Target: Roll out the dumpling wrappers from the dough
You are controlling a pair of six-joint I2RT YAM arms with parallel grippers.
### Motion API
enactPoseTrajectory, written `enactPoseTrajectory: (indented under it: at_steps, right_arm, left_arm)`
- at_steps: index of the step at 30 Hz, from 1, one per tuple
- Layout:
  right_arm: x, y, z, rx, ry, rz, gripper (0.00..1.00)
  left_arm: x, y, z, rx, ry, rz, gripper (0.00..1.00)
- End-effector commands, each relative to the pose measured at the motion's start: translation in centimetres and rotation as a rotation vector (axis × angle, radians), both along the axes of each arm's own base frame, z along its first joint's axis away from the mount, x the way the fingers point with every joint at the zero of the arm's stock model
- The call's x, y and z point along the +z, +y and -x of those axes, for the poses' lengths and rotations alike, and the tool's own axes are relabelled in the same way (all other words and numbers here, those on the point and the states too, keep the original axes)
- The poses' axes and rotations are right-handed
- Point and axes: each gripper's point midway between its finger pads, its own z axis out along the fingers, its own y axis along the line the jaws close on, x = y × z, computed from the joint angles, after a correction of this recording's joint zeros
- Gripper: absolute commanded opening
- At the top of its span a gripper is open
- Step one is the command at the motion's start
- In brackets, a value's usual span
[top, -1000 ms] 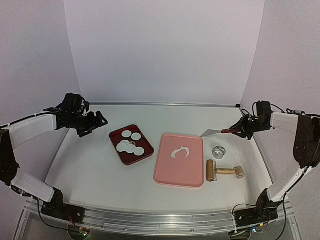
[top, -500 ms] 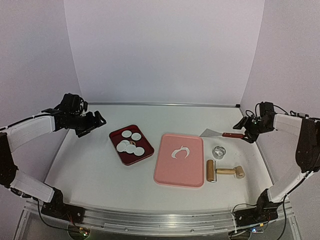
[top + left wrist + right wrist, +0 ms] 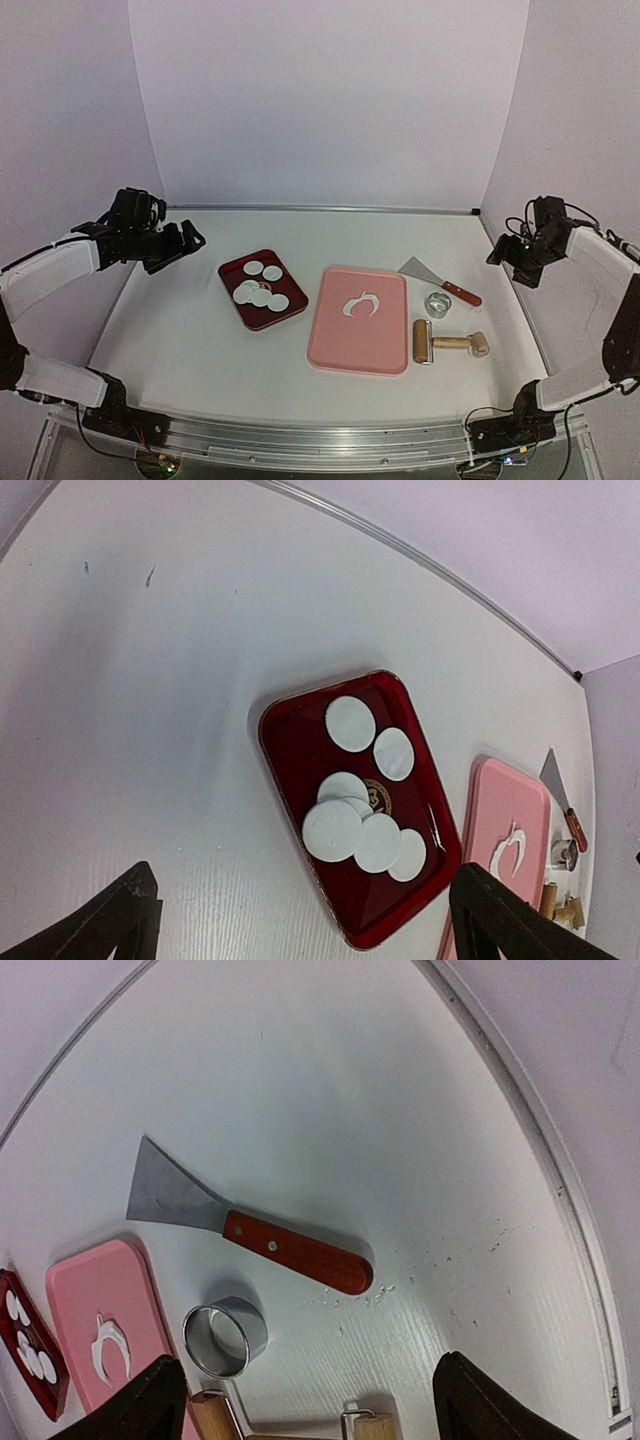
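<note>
The left gripper (image 3: pixel 188 238) hangs over the far left of the white worktop (image 3: pixel 180 330) with its jaws spread wide and nothing between them. In its wrist view the two dark fingers (image 3: pixel 128 912) sit at the lower corners of the picture, and the tray lies beyond them. The right gripper (image 3: pixel 503 251) hovers at the far right, near the side wall. Its jaws are also spread and empty, as its wrist view shows. The dumpling wrappers (image 3: pixel 350 723), seven thin round white discs, lie in a dark red tray (image 3: pixel 295 750) left of centre. Two of them sit singly at the tray's far end, and five overlap in a cluster nearer the middle. The dough (image 3: pixel 361 304) is a ragged curved white scrap lying on the far half of a pink board (image 3: pixel 360 345), which sits just right of the tray. A scraper (image 3: pixel 250 1230) with a flat metal blade and a reddish wooden handle lies flat on the worktop to the right of the board, well apart from the right gripper. A small metal ring cutter (image 3: pixel 225 1337) stands just beside the scraper on its near side. A wooden roller (image 3: pixel 440 343) with a metal frame lies nearer still, next to the board's right edge.
</note>
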Motion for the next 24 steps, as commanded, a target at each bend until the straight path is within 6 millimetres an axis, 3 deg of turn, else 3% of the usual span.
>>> enactPoseTrajectory:
  at_steps: [1, 4, 6, 8, 10, 14, 18, 24]
  right_arm:
    - [8.5, -0.3, 0.4, 0.05, -0.246, 0.177, 0.86]
    - [13.3, 0.2, 1.5, 0.097, -0.451, 0.26, 0.86]
    - [14.8, 0.3, 2.8, 0.11, -0.558, 0.301, 0.86]
    - [15.1, 0.1, 3.9, 0.103, -0.608, 0.332, 0.87]
    - [14.4, 0.0, 4.8, 0.095, -0.619, 0.337, 0.88]
    - [12.1, 0.0, 6.0, 0.07, -0.604, 0.311, 0.92]
    - [11.1, 0.0, 6.6, 0.06, -0.599, 0.3, 0.93]
    - [11.4, 0.1, 6.4, 0.066, -0.598, 0.3, 0.94]
  left_arm:
    - [5.4, 2.2, -0.1, 0.074, -0.182, -0.047, 0.98]
    - [9.7, 3.2, 0.5, 0.108, -0.339, -0.051, 1.0]
    - [12.2, 4.0, 1.4, 0.124, -0.435, -0.065, 1.0]
    - [13.6, 5.0, 2.3, 0.16, -0.492, -0.083, 0.99]
    - [13.5, 5.9, 3.0, 0.194, -0.506, -0.101, 1.0]
    - [11.2, 6.8, 3.8, 0.227, -0.464, -0.124, 1.0]
    - [9.2, 7.4, 4.7, 0.255, -0.414, -0.129, 0.99]
    - [9.7, 7.9, 5.1, 0.273, -0.421, -0.136, 1.0]
